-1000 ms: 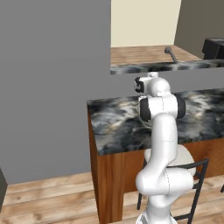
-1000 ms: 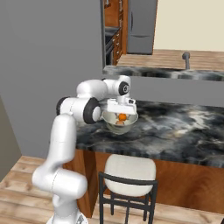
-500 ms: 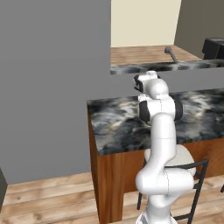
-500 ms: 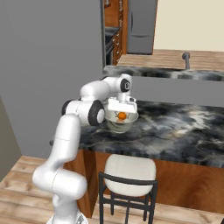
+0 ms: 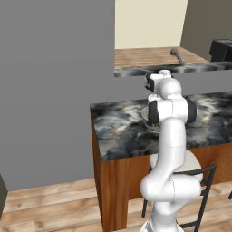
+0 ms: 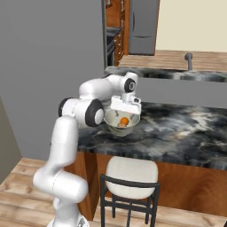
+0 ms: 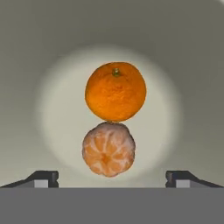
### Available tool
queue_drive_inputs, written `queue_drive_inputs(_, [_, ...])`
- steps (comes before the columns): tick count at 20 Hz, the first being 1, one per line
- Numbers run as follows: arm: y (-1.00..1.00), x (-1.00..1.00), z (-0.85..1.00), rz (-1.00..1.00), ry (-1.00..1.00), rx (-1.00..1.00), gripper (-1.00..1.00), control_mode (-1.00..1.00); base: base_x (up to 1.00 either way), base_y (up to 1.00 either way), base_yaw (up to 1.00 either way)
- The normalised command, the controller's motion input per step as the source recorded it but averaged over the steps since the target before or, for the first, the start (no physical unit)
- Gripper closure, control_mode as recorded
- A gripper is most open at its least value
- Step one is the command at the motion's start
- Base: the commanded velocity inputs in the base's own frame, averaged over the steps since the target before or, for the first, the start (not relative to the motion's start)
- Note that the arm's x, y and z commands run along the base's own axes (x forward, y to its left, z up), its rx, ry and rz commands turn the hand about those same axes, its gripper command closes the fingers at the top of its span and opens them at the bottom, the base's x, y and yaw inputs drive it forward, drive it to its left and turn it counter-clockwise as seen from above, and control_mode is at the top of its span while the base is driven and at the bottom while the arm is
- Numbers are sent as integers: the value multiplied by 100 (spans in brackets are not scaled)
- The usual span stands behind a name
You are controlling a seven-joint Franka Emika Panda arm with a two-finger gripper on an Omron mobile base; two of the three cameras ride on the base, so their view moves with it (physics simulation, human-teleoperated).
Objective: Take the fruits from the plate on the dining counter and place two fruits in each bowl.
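A kitchen with grey walls and a wooden floor holds the dining counter (image 6: pixel 177 133), its marbled black-and-white top sitting on a reddish-brown front. In the hand view the gripper (image 7: pixel 112 177) has its two dark tips spread wide at the lower corners, with nothing between them. Just beyond them lies a peeled, paler orange fruit (image 7: pixel 108 149) with its segments showing, and touching it on the far side is a bright orange fruit (image 7: pixel 115 91) with a small green stem mark. Both rest on the pale bottom of a bowl (image 7: pixel 188 87), whose beige-olive wall curves up all around.

The right base view shows the gripper (image 6: pixel 125 108) hanging directly over that bowl (image 6: pixel 116 126) near the counter's left end, and the bright orange fruit (image 6: pixel 124 120) can be seen inside; the paler peeled fruit partly shows just below it. This view also shows a chair (image 6: pixel 129 177) with a pale round seat and dark frame tucked against the counter front, and a higher grey ledge (image 6: pixel 177 86) behind.

In the left base view the white arm (image 5: pixel 168 149) stands in front of the bowl (image 5: pixel 146 114), leaving just a sliver of rim visible at the arm's left edge.
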Motion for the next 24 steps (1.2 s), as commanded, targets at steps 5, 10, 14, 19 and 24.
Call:
queue_drive_inputs(5, [10,-100,37,0,-58,-1,-100,-100,0,0,0])
queue_drive_inputs(10, [47,-88,72,-1,-53,-4,-100,-100,0,0,0])
queue_drive_inputs(14, [47,-72,100,-1,-23,-5,-100,-100,0,0,0])
queue_drive_inputs(19, [20,-82,100,-3,0,-1,-100,-100,0,0,0])
queue_drive_inputs(24, [1,-100,97,-7,1,-1,-100,-100,0,0,0])
